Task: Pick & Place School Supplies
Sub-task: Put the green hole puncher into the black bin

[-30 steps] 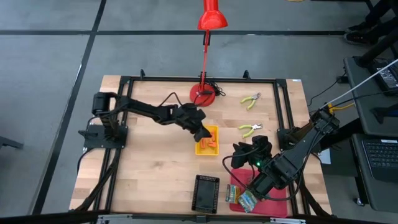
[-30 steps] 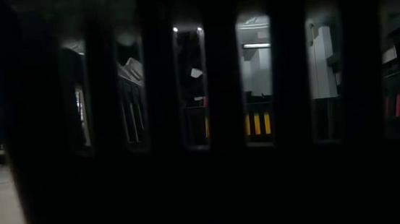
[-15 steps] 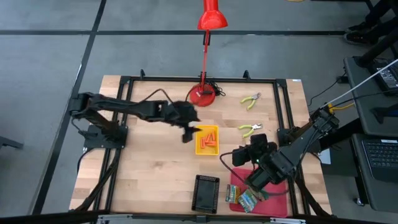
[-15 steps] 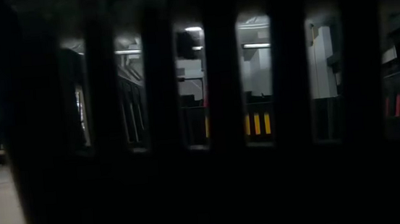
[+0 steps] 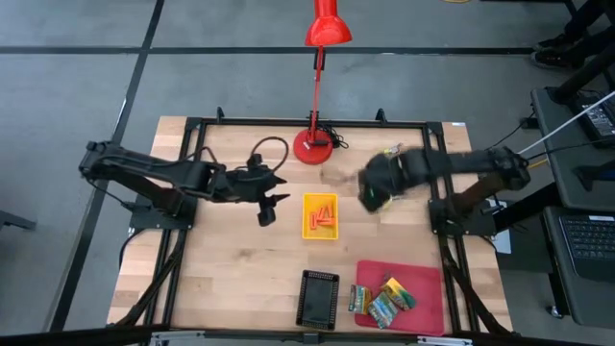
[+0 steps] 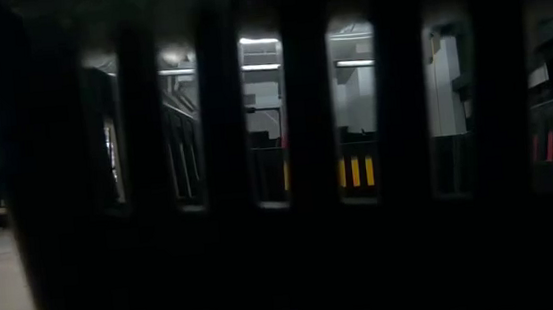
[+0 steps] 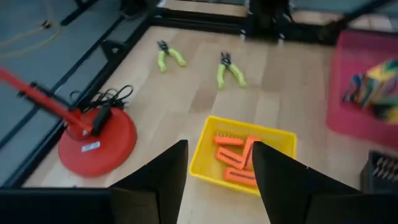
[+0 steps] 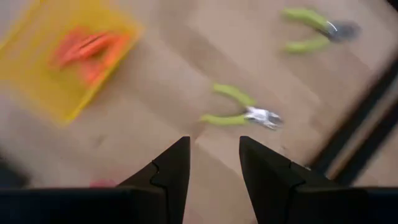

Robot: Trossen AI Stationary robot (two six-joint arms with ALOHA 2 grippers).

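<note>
From above you see the wooden surface [image 5: 240,259] with the red lamp [image 5: 314,147] at the back, orange sticks [image 5: 322,217] in the yellow tray [image 5: 320,201] and printed boxes [image 5: 384,301] in the red tray [image 5: 423,279] beside the black tray [image 5: 318,298]. The low view gives you only dark bars against a lit room. Your left gripper [image 7: 216,163] hangs empty and parted short of the sticks, and your right gripper [image 8: 214,165] – also parted, holding nothing – hovers over the nearer pliers [image 8: 239,113].
</note>
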